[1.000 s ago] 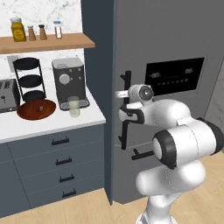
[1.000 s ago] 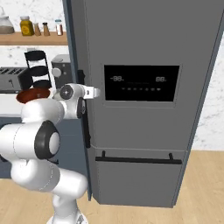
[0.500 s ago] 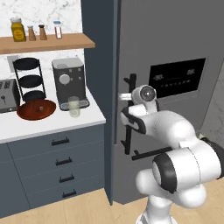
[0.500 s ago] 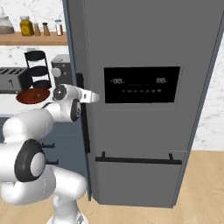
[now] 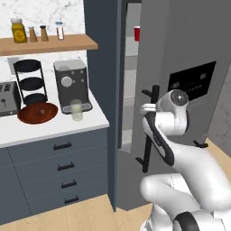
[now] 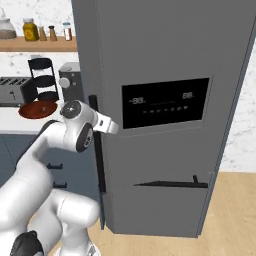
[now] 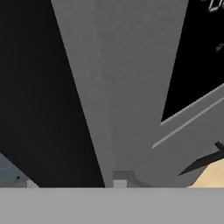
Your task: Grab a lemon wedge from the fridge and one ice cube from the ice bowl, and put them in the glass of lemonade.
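Tool [image 6: 98, 126] clamped on the handle [image 5: 149, 131] of the fridge [image 6: 165, 60]; door ajar. Glass [image 5: 76, 110] and bowl [image 5: 37, 113] on the surface [image 5: 54, 128]. Red cup [image 5: 136, 33] inside.

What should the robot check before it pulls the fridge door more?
1. Fridge door started to open: ok, in the left base view a gap shows the shelves inside.
2. Gripper at the long black door handle: ok, it sits right against it.
3. Fingers closed firmly on the handle: cannot tell, the grip itself is hidden.
4. Lemon wedge spotted inside: cannot tell, I can make out just a red cup on a high shelf.
5. Glass of lemonade upright on the counter: ok, in front of the coffee machine.
6. Ice bowl ready: ok, beside the glass.
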### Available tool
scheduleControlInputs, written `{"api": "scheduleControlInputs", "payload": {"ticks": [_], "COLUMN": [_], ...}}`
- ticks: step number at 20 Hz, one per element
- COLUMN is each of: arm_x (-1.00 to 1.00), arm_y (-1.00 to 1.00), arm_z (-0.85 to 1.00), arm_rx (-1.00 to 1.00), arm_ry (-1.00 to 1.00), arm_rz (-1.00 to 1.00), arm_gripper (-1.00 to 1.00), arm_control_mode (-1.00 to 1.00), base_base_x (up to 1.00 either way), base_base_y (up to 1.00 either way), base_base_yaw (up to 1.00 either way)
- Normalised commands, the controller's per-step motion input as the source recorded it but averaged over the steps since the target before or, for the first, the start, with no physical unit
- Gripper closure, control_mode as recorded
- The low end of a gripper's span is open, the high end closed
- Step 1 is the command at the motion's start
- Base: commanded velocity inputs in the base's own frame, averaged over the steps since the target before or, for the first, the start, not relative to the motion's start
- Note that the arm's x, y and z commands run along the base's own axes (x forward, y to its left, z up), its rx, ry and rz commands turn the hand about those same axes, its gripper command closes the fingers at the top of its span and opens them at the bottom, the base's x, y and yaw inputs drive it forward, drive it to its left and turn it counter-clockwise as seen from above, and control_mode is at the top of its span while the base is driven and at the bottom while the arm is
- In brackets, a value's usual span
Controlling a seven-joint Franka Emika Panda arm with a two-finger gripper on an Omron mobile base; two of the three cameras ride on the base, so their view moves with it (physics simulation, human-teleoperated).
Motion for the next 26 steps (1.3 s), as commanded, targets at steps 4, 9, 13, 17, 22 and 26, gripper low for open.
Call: {"api": "scheduleControlInputs", "payload": {"ticks": [4, 9, 13, 17, 22, 26], "arm_x": [-1.00, -1.00, -1.00, -1.00, -1.00, -1.00], "arm_y": [-1.00, -1.00, -1.00, -0.99, -0.86, -0.43], "arm_z": [0.06, 0.00, 0.00, 0.00, 0.11, 0.40], "arm_rx": [0.09, 0.09, 0.09, 0.08, 0.05, 0.00], "arm_ry": [0.18, 0.15, 0.13, 0.12, 0.07, 0.00], "arm_rz": [-0.08, -0.08, -0.07, -0.07, -0.03, 0.00], "arm_gripper": [1.00, 1.00, 1.00, 1.00, 1.00, -1.00], "arm_control_mode": [-1.00, -1.00, -1.00, -1.00, -1.00, -1.00], "base_base_x": [0.00, 0.00, 0.00, 0.00, 0.00, 0.00], "base_base_y": [0.00, 0.00, 0.00, 0.00, 0.00, 0.00], "base_base_yaw": [0.00, 0.00, 0.00, 0.00, 0.00, 0.00]}}
